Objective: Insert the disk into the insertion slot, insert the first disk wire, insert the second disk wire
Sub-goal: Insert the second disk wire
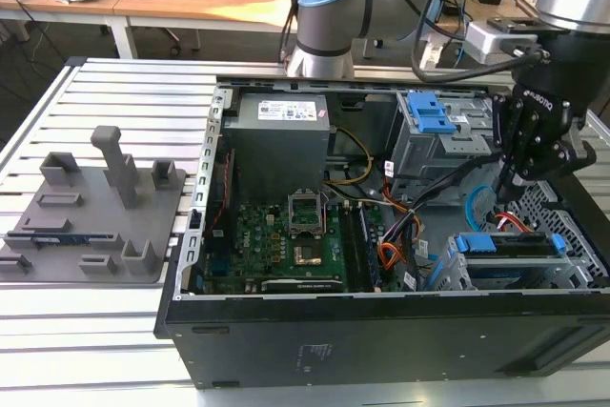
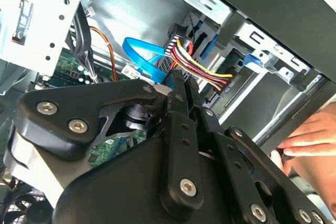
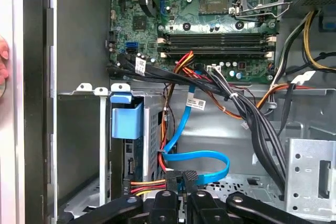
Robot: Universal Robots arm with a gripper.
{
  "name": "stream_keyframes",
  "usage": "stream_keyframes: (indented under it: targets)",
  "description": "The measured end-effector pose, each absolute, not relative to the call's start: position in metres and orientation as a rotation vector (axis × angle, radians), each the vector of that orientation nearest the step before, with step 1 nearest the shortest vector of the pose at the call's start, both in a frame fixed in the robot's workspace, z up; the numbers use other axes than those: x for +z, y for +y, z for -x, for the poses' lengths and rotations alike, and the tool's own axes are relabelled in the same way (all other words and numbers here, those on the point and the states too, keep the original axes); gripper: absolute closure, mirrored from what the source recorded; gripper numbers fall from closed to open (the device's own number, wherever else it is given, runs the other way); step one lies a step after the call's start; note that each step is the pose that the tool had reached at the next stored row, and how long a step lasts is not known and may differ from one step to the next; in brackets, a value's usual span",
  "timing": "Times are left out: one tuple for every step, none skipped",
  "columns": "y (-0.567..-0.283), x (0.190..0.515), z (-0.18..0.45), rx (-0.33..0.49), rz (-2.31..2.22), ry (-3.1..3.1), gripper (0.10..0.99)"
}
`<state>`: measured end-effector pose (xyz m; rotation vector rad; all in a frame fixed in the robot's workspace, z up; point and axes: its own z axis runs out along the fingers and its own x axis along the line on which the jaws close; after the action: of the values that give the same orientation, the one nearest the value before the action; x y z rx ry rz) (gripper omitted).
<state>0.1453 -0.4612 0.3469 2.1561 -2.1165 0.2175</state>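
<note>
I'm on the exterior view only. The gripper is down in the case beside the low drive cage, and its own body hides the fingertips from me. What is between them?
Observer: In the first wrist view the gripper is pinched on the dark plug at the end of the second disk wire, the light-blue flat cable.
Operator: And the first disk wire?
Observer: In the second wrist view the first disk wire fans into a black plug just past the fingertips. I cannot tell whether it is seated.
Operator: Anything else near the case?
Observer: A person's hand is at the outer edge of the case.
</note>
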Motion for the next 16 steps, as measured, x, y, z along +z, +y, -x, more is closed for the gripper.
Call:
stream_keyframes:
  targets:
    - [-0.463,0.347,-0.145,0.214,-2.158,-2.118,0.925]
    - [-0.467,0.347,-0.145,0.210,-2.159,-2.121,0.925]
    - [-0.469,0.347,-0.145,0.208,-2.158,-2.123,0.925]
    - [-0.470,0.347,-0.145,0.207,-2.156,-2.125,0.925]
    - [-0.474,0.347,-0.145,0.203,-2.154,-2.129,0.925]
    - [-0.475,0.347,-0.145,0.200,-2.154,-2.132,0.925]
    - [-0.476,0.347,-0.145,0.194,-2.155,-2.136,0.925]
    - [-0.478,0.347,-0.145,0.182,-2.161,-2.143,0.925]
    - [-0.481,0.347,-0.145,0.171,-2.166,-2.151,0.925]
    - [-0.484,0.347,-0.145,0.163,-2.167,-2.155,0.925]
    - [-0.486,0.347,-0.145,0.161,-2.167,-2.156,0.925]
    - [-0.488,0.347,-0.145,0.160,-2.167,-2.157,0.925]
    - [-0.489,0.347,-0.145,0.160,-2.167,-2.157,0.925]
    - [-0.491,0.347,-0.144,0.160,-2.167,-2.157,0.925]
    - [-0.492,0.347,-0.144,0.160,-2.167,-2.157,0.925]
    - [-0.493,0.347,-0.143,0.159,-2.167,-2.158,0.925]
